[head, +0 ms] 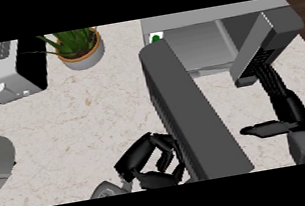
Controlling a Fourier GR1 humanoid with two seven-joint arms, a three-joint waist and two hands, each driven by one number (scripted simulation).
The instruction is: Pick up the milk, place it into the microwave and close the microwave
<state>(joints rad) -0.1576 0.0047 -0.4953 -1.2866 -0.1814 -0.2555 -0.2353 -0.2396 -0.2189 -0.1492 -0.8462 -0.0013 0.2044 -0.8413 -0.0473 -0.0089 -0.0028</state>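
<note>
The right hand (pixel 278 99) is seen stretched toward the microwave (pixel 212 39), fingers straight and released, nothing held. The milk (pixel 156 37) is glimpsed only as a small white carton with a green mark at the cavity's back left corner, so placing is judged done. The door (pixel 191 113) stands wide open; closing remains. The left hand (pixel 150 161) is clenched on nothing beside the door, above the table (pixel 77 122).

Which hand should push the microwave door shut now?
Probably the left hand: it sits right beside the outer face of the open microwave door, near its free end. The right hand is on the door's inner side, in front of the microwave, with the milk already inside.
</note>
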